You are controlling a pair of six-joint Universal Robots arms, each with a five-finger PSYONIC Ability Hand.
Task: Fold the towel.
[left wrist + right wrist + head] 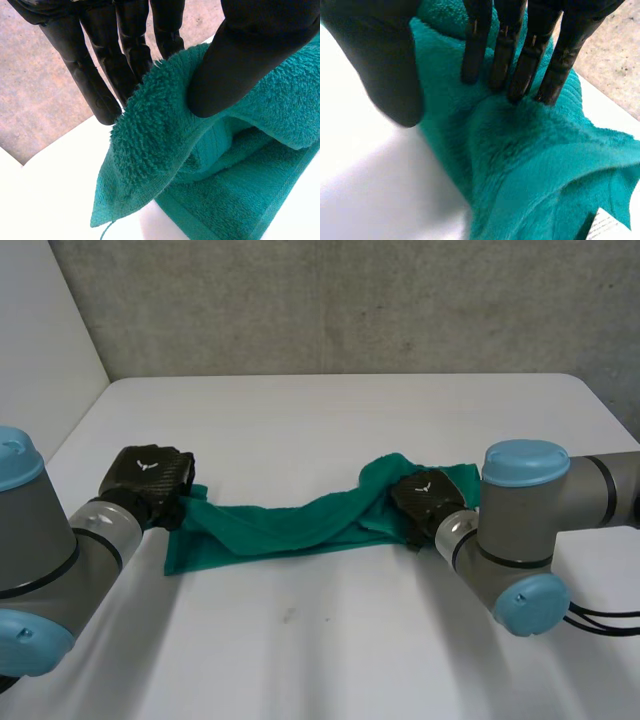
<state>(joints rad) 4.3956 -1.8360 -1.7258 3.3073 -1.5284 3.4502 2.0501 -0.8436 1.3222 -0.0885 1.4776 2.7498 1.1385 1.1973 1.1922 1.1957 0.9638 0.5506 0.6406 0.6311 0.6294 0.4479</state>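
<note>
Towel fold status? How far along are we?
Done: no clean fold yet; the towel lies as a long rumpled strip on the table. In hand: the left hand pinches one end between thumb and fingers; the right hand lays straight fingers on the other end. Left: probably bring the ends together, then flatten.

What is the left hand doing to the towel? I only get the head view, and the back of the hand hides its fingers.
Observer: The left hand pinches the green towel at its edge, thumb on top, fingers behind the cloth.
Operator: And the right one?
Observer: The right hand has straight fingers with their tips pressing on the towel; its thumb is off to the side.
Operator: Anything else?
Observer: A white label peeks out under the towel's edge near that hand.
</note>
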